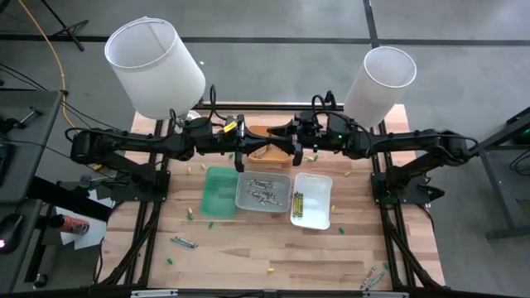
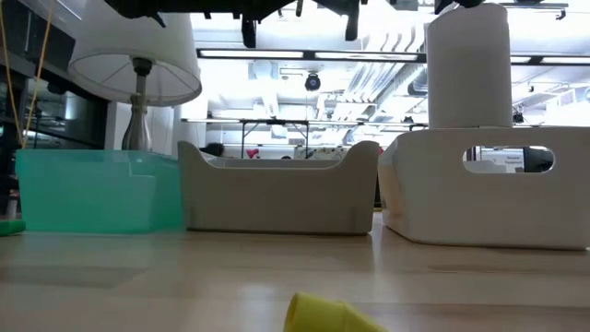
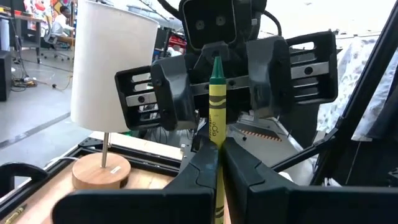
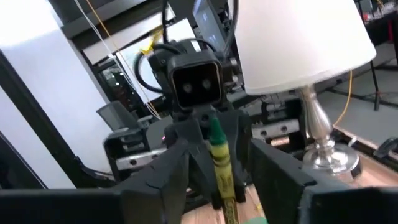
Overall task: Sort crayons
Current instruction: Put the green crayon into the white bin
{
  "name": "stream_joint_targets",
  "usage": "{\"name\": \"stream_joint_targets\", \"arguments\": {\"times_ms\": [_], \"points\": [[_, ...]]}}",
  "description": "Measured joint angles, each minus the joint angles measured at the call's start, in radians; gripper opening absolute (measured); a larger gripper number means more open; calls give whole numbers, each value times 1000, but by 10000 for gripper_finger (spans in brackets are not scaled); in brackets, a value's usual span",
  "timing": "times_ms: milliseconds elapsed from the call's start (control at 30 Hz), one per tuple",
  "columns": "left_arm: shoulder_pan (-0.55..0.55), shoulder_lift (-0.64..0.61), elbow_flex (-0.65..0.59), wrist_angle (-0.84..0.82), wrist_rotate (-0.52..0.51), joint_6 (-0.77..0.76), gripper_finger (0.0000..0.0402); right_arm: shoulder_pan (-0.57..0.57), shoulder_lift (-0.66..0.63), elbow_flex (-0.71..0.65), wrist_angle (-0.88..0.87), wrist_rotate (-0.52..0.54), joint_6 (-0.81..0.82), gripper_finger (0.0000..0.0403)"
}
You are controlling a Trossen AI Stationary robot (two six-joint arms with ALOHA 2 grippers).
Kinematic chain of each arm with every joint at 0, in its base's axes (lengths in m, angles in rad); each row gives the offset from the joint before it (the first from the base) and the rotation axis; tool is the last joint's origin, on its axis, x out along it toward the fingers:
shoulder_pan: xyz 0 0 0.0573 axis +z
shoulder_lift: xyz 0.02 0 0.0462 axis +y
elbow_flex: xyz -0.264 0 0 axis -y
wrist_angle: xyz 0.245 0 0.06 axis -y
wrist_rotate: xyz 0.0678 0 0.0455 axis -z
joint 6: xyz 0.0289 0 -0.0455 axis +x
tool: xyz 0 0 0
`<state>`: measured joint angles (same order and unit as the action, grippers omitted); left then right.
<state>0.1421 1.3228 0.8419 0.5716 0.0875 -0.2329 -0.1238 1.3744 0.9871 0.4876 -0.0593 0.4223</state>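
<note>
The left gripper (image 3: 217, 163) is clamped on a yellow crayon (image 3: 216, 118) with a green tip, holding it upright above the back of the table, over the orange tray (image 1: 267, 136). The right gripper (image 4: 214, 163) faces it, fingers apart on either side of the crayon — not gripping.

Risk: if the left releases before the right has closed, the crayon likely drops; an off-centre closure may tip it or snap it.

Surface: a wooden table (image 1: 248, 248) carrying green, grey and white trays, with loose crayons scattered about. Two white lamps stand at the back; beyond is an open workshop.
</note>
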Motion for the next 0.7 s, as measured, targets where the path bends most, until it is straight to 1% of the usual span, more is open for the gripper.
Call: {"name": "stream_joint_targets", "arguments": {"times_ms": [167,433,500,700], "points": [[0,0,0,-1,0,0,0,0,22,0,2,3,30,108],[0,-2,1,3,0,-2,0,-1,14,0,7,5,17,16],[0,-2,1,3,0,-2,0,-1,13,0,7,5,17,9],[1,-2,2,2,0,0,11,-1,10,-1,6,5,26,10]]}}
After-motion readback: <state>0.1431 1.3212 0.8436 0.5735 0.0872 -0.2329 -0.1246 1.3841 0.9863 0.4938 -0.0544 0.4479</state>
